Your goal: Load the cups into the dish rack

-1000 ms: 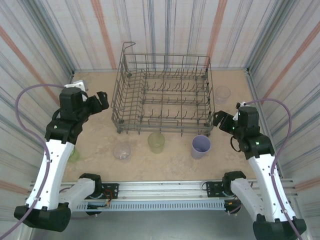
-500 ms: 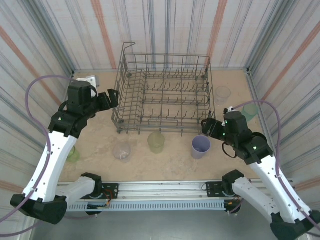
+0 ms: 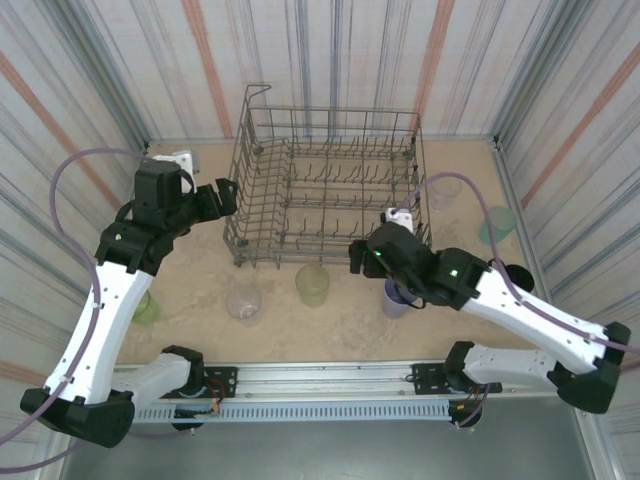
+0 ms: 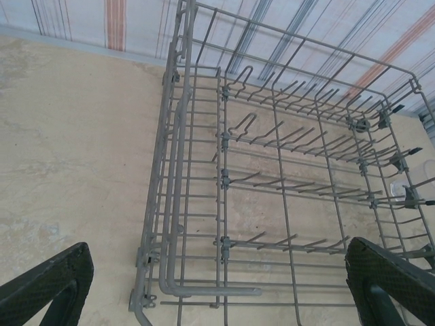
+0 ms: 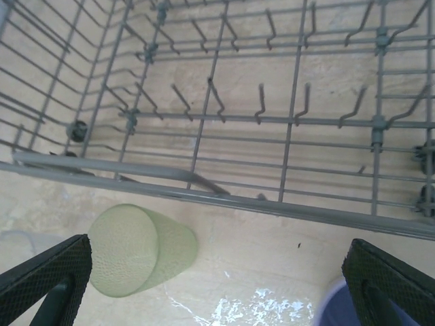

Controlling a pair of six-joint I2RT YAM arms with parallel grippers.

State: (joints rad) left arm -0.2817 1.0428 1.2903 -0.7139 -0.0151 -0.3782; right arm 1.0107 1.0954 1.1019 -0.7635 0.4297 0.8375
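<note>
The grey wire dish rack (image 3: 330, 112) stands at the back middle with no cup inside it. In front of it stand a clear cup (image 3: 244, 302), an olive-yellow cup (image 3: 312, 285) and a lavender cup (image 3: 396, 300), the last partly under my right arm. My right gripper (image 3: 358, 257) hovers open by the rack's front rail (image 5: 292, 209), between the olive-yellow cup (image 5: 136, 251) and the lavender cup (image 5: 336, 311). My left gripper (image 3: 222, 197) is open at the rack's left wall (image 4: 170, 204). Both grippers hold nothing.
A bright green cup (image 3: 147, 309) peeks out behind my left arm. At the right stand a clear cup (image 3: 445, 188), a teal cup (image 3: 497, 224) and a dark mug (image 3: 518, 277). Striped walls close in the table on three sides.
My right arm has swung left from the right side to the rack's front, over the lavender cup, uncovering the teal cup and mug. My left gripper edged toward the rack's left wall, then stopped.
</note>
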